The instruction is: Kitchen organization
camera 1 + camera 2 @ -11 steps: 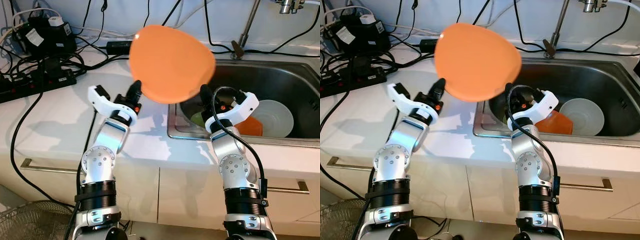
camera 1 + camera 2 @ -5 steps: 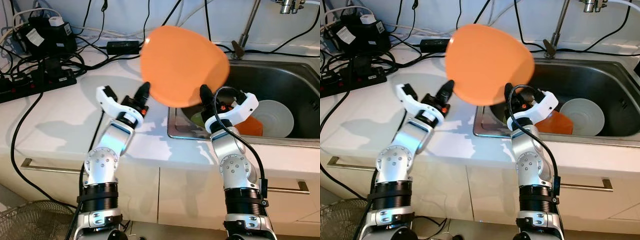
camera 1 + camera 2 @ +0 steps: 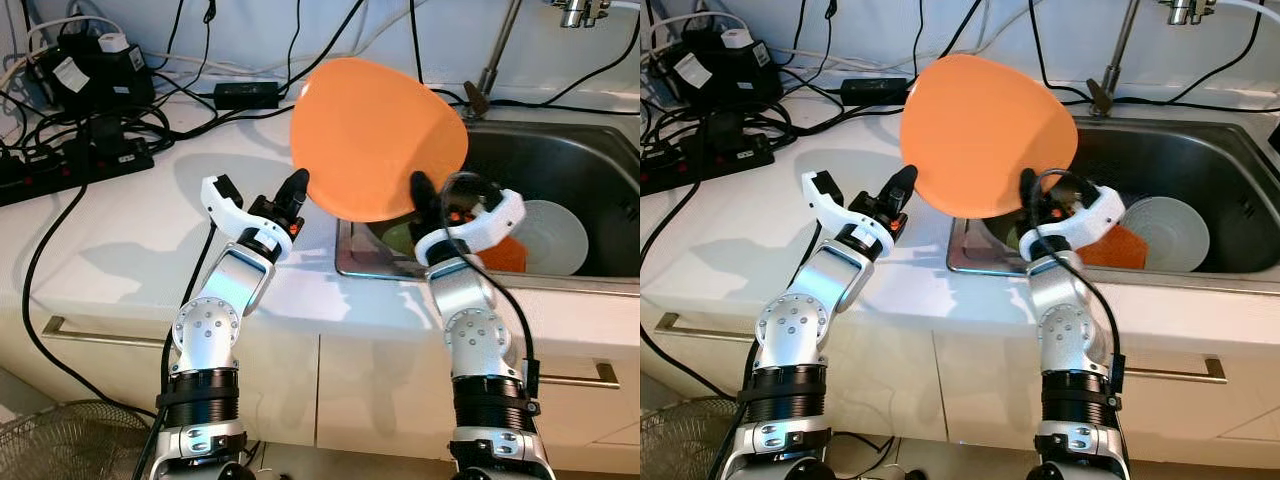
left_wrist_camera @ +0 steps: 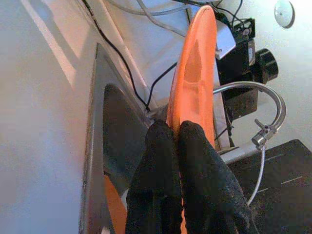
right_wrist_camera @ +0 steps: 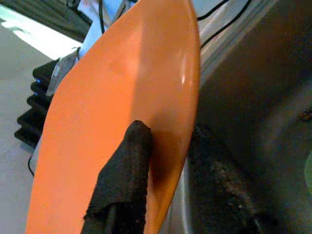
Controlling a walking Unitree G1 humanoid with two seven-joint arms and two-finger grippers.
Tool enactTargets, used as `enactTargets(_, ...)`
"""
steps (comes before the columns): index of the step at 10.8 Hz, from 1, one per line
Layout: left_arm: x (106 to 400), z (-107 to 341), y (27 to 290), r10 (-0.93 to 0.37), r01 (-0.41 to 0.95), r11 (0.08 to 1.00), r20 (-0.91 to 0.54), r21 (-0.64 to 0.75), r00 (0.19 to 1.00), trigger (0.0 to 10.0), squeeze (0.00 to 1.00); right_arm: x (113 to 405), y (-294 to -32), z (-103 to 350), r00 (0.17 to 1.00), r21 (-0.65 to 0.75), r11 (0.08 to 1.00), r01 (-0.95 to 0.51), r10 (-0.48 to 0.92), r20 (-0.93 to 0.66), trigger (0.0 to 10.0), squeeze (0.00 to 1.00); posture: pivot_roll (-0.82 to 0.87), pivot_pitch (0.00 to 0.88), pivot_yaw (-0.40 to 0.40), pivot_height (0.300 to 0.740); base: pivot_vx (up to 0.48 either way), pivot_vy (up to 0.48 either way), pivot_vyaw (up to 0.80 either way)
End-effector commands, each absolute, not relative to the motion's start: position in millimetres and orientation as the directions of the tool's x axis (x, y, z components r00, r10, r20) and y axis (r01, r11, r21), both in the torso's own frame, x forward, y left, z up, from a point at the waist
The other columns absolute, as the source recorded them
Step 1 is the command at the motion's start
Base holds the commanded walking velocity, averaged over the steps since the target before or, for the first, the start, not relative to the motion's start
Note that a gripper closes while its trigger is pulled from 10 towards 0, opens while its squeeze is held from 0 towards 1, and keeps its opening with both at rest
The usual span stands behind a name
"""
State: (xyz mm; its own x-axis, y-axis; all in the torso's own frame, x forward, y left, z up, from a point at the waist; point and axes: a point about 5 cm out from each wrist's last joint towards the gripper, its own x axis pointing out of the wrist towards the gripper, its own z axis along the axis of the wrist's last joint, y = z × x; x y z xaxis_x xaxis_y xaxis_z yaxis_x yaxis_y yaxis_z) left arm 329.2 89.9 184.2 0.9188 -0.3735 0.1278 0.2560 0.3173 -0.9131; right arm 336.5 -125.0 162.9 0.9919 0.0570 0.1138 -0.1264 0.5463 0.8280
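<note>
Left eye view: I hold the orange plate [image 3: 378, 138] upright over the desk [image 3: 120, 240] edge by the sink [image 3: 560, 160], left claw [image 3: 296, 190] clamped on its rim and right claw open around it. Uneven pull could let it slip onto dishes below.

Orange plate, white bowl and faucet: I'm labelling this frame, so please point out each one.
orange plate [image 3: 375, 135], left eye view, middle of its raised face.
white bowl [image 3: 555, 235], left eye view, inside surface, in the sink.
faucet [image 3: 1120, 45], right eye view, on its slanted metal stem.
</note>
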Motion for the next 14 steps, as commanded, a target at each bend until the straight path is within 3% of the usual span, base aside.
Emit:
enactTargets(1, 326.3, 195.6, 76.6, -0.402, 0.316, 0.262, 0.194, -0.912, 0.895, 10.0, 0.00, 338.5, -109.9, 171.3, 0.990, 0.882, 0.450, -0.142, 0.061, 0.129, 0.0, 0.00, 0.08, 0.000, 0.063, 0.740, 0.000, 0.000, 0.00)
enactTargets(4, 326.1, 193.6, 76.5, -0.407, 0.309, 0.278, 0.180, -0.909, 0.896, 10.0, 0.00, 338.5, -113.4, 171.8, 0.990, 0.922, 0.361, -0.140, 0.043, 0.134, 0.0, 0.00, 0.08, 0.000, 0.064, 0.740, 0.000, 0.000, 0.00)
enactTargets(8, 324.5, 183.4, 70.6, -0.448, 0.302, 0.384, 0.110, -0.872, 0.887, 10.0, 0.00, 338.4, -116.2, 174.5, 0.988, 0.941, 0.302, -0.156, 0.040, 0.151, 0.0, 0.00, 0.08, 0.000, 0.059, 0.740, 0.000, 0.000, 0.00)
enactTargets(9, 324.0, 182.0, 68.5, -0.459, 0.320, 0.435, 0.099, -0.842, 0.883, 10.0, 0.62, 338.1, -116.8, 174.9, 0.988, 0.943, 0.295, -0.157, 0.038, 0.153, 0.0, 0.00, 0.08, 0.000, 0.060, 0.740, 0.000, 0.000, 0.00)
enactTargets(10, 322.6, 182.2, 65.9, -0.478, 0.348, 0.456, 0.104, -0.819, 0.872, 10.0, 1.00, 338.0, -117.6, 174.6, 0.988, 0.946, 0.286, -0.154, 0.034, 0.151, 0.0, 0.00, 0.08, 0.000, 0.061, 0.740, 0.000, 0.000, 0.00)
enactTargets(14, 317.3, 172.7, 58.4, -0.538, 0.389, 0.572, 0.027, -0.722, 0.842, 10.0, 1.00, 342.8, -131.0, 176.7, 0.991, 0.975, 0.188, -0.116, -0.049, 0.127, 0.0, 0.00, 0.08, 0.000, 0.061, 0.740, 0.000, 0.000, 0.00)
